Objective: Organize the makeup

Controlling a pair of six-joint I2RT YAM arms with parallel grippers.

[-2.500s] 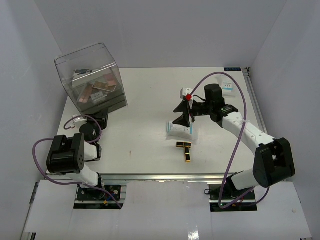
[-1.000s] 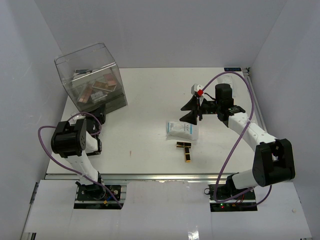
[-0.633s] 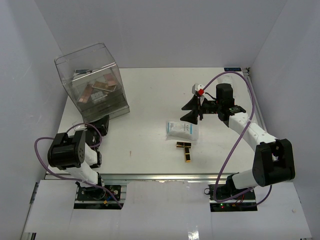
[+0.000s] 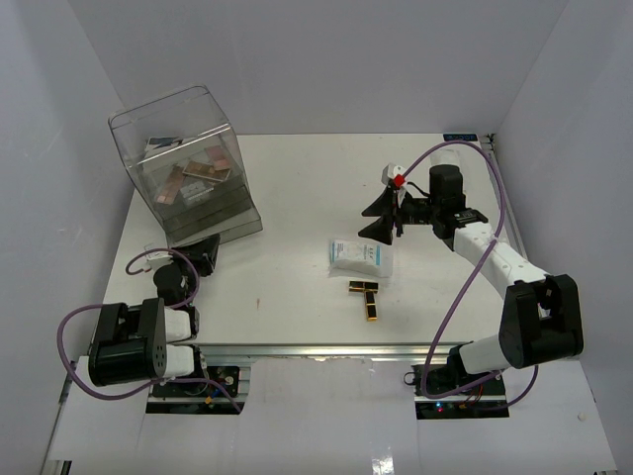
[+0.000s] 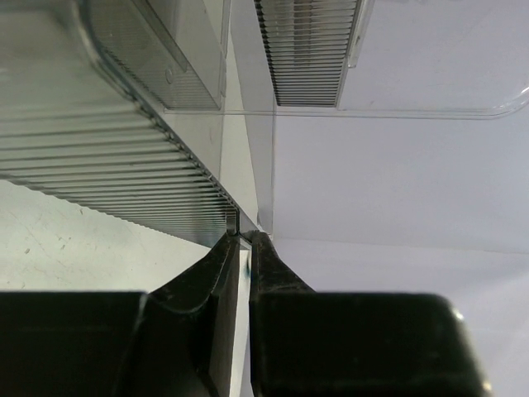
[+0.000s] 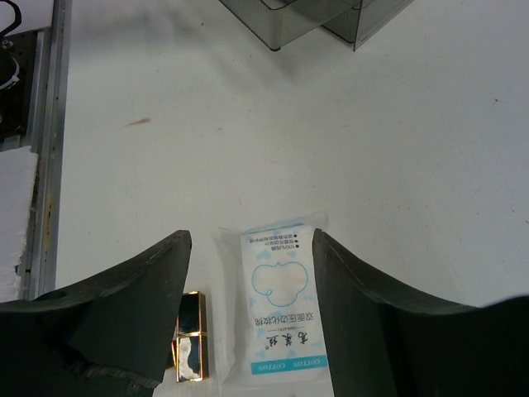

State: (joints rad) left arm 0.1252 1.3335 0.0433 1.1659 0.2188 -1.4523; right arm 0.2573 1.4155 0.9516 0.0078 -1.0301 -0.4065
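Makeup palettes (image 4: 198, 173), pink and brown, lie inside the clear box (image 4: 168, 124). The box stands at the far left of the surface (image 4: 297, 178). The left gripper (image 4: 206, 247) is down low on the near side of the box, by its bottom edge. In the left wrist view it is squeezed tight on a thin clear wall of the box. Ribbed plastic fills the space above the fingers.

One white and blue sachet (image 4: 359, 257) lies flat on the surface, a bit right of the middle. Two black and gold lipstick tubes (image 4: 369, 295) lie just on the near side of it. They touch each other and make a T shape.

The right gripper (image 4: 376, 220) hangs on the far side of the sachet and points left, toward the box. Its two fingers are spread wide and hold nothing. In the right wrist view the sachet shows in the gap between the two fingers. One lipstick tube peeks out next to the finger on the left of that picture. The gripper does not touch the sachet or the tubes.
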